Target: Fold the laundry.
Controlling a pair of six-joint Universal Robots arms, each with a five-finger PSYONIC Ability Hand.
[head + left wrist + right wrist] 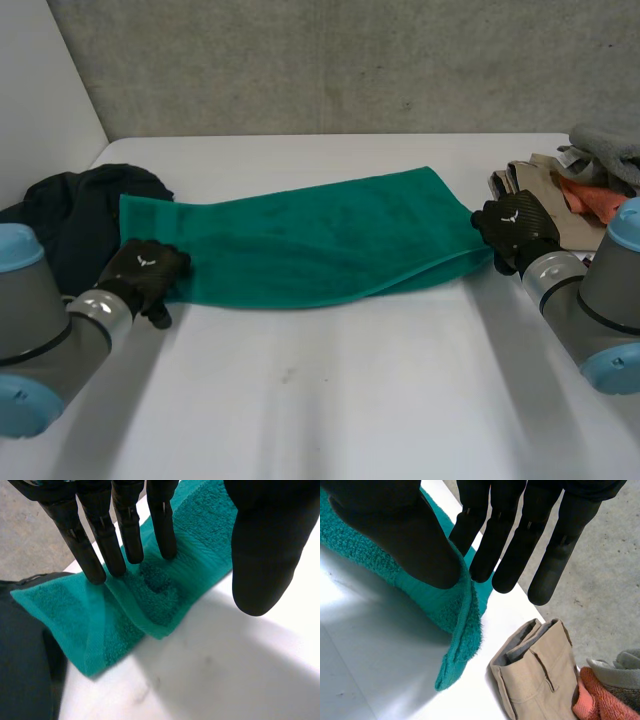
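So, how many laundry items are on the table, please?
5: green towel at centre, dark garment at left, beige trousers, orange cloth and grey cloth piled at right; more may be hidden.

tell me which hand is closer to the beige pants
Right. The right hand is beside the beige pants; the left hand is at the far end of the green towel.

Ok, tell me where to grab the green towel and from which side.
Grip the towel at its two short ends, by the near corners: left hand from the left, right hand from the right. It lies stretched long across the table, doubled lengthwise, so the ends offer layered edges to pinch.
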